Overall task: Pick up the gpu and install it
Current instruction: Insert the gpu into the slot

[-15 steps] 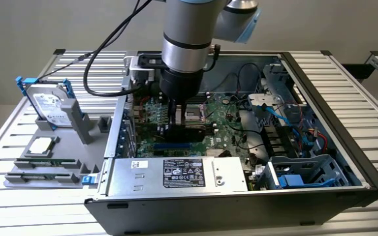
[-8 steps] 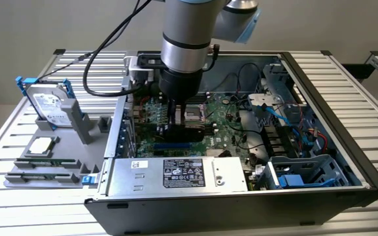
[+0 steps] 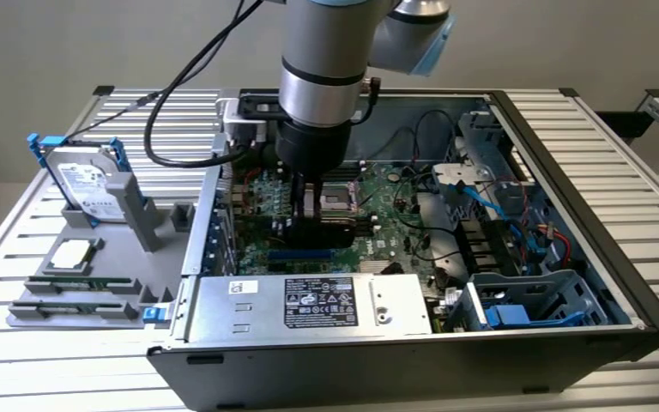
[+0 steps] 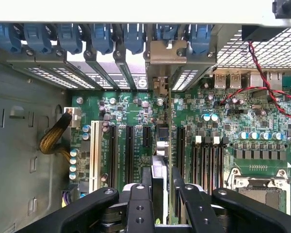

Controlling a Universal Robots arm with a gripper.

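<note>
Now, exterior view: gripper (image 3: pixel 306 225) is low inside the open PC case (image 3: pixel 604 257), over the motherboard (image 3: pixel 393 219), far-left area. Wrist view: fingers (image 4: pixel 194 204) clamped on the gpu (image 4: pixel 161 160), edge-on, upright over the expansion slots (image 4: pixel 128 155), its bracket (image 4: pixel 168 52) at the rear slot covers.

Hardly any legible text anywhere.

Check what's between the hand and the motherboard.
The gpu, seen edge-on, is clamped in the hand and stands over the motherboard slots. The wrist view shows this. Whether it is seated I cannot tell.
</note>
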